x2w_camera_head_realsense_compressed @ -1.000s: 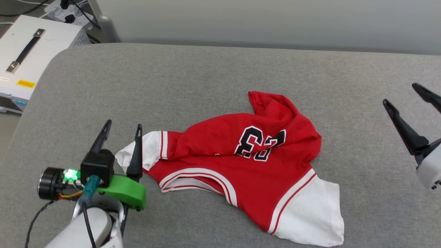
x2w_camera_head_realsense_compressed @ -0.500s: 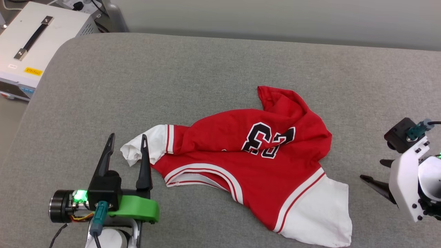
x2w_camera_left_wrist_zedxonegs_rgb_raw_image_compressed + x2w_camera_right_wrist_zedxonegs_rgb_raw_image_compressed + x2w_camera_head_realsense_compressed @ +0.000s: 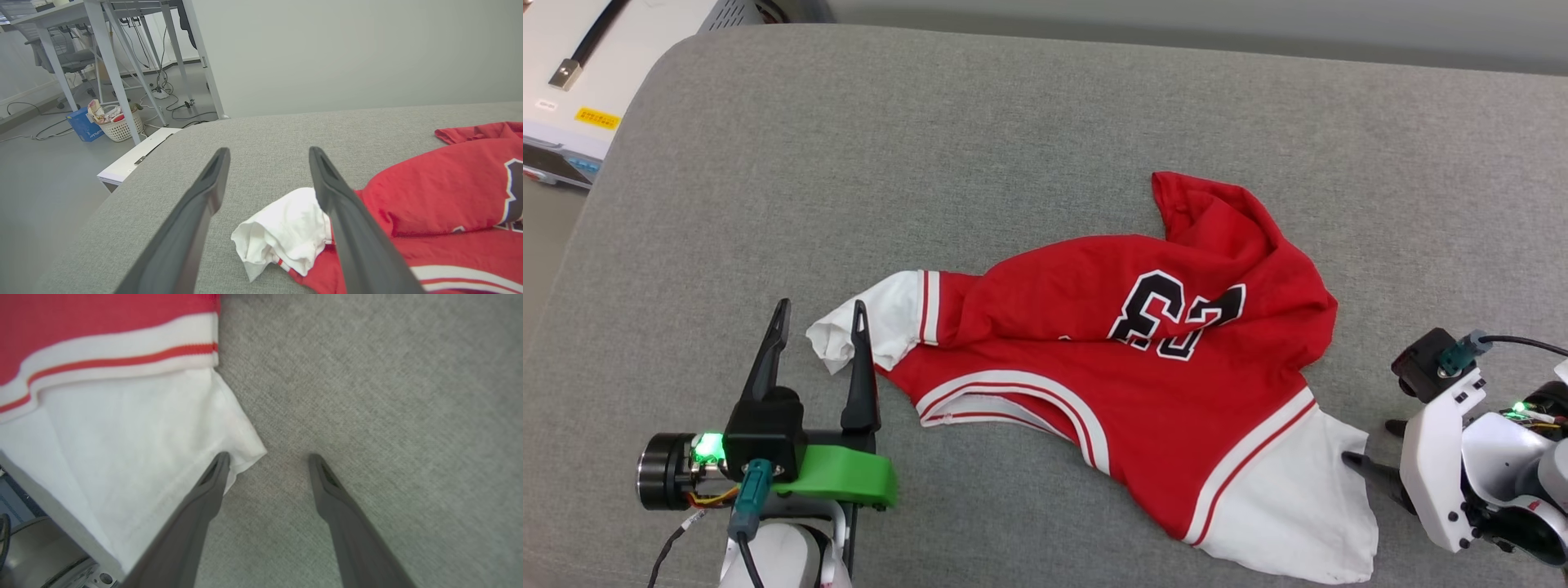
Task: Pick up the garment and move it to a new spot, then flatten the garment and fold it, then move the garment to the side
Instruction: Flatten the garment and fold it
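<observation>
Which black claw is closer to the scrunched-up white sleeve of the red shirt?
Left. The left gripper hovers near the scrunched white sleeve with open fingers; the right gripper is across the red jersey T-shirt, at its other sleeve.

The garment [image 3: 1143, 376] lies in the middle of the surface [image 3: 931, 163]. One sleeve sits at the left gripper [image 3: 821, 304], below and beyond its jaws. The other sleeve lies near the right gripper [image 3: 1370, 441], with one jaw over the sleeve's corner and one over bare surface. A box [image 3: 572, 82] stands past the far left corner.
</observation>
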